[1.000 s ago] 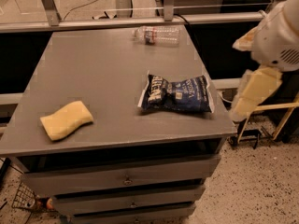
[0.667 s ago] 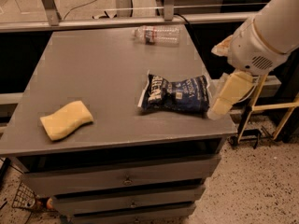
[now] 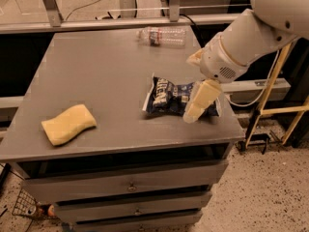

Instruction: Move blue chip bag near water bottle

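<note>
The blue chip bag [image 3: 168, 98] lies flat on the grey table [image 3: 96, 66] near its front right corner. The water bottle [image 3: 162, 36] lies on its side at the table's far edge, well apart from the bag. My gripper [image 3: 190, 88] hangs over the right half of the bag, reaching in from the right on the white arm [image 3: 251, 37]. It is open: one cream finger [image 3: 200, 99] points down in front of the bag and hides part of it, the other finger [image 3: 195, 58] is higher and further back. It holds nothing.
A yellow wavy sponge [image 3: 68, 124] lies at the table's front left. Drawers [image 3: 130, 187] sit below the tabletop. A yellow metal frame [image 3: 275, 88] stands to the right of the table. A rail [image 3: 120, 23] runs behind the far edge.
The arm has swung in from the right of the table. The gripper has moved left from beyond the table's right edge to over the bag. Bag, bottle and sponge have not moved.
</note>
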